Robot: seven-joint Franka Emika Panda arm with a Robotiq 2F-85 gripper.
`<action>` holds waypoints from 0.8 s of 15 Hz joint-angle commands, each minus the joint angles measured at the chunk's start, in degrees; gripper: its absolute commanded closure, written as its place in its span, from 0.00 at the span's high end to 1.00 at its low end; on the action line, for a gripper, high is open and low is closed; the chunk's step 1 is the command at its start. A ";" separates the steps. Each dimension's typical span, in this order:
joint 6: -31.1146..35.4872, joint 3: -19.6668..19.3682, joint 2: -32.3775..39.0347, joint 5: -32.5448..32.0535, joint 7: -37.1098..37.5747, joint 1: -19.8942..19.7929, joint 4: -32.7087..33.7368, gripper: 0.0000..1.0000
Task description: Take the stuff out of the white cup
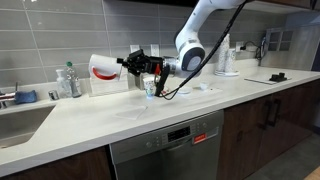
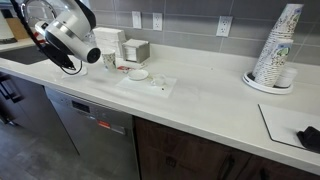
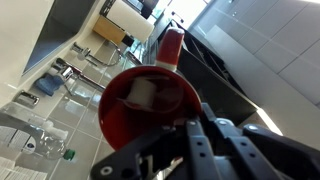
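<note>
The white cup (image 1: pixel 103 67), a mug with a red handle (image 3: pixel 170 45) and red inside (image 3: pixel 125 125), is held in the air above the counter, tipped on its side. My gripper (image 1: pixel 130 65) is shut on its rim; in the wrist view the fingers (image 3: pixel 182 135) clamp the rim's lower edge. A pale whitish object (image 3: pixel 140 90) sits inside the mug. A handleless paper cup with a green mark (image 1: pixel 151 88) stands on the counter just below the gripper. In an exterior view the arm (image 2: pixel 65 35) hides the mug.
A sink (image 1: pixel 20 120), a bottle (image 1: pixel 68 80) and a blue sponge (image 1: pixel 27 96) lie beyond the mug. A stack of paper cups (image 2: pixel 275 50), white boxes (image 2: pixel 108 42), a small white disc (image 2: pixel 138 74) and a white mat with a dark edge (image 2: pixel 300 130) are on the counter.
</note>
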 commanded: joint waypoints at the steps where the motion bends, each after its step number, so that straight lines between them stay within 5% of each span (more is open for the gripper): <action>1: -2.16 -2.35 1.35 5.17 -2.28 3.09 1.73 0.02; 8: -2.46 -3.54 4.14 6.11 -0.39 6.00 5.88 0.02; 12: 7.17 -5.27 1.15 0.06 6.83 8.94 6.50 0.02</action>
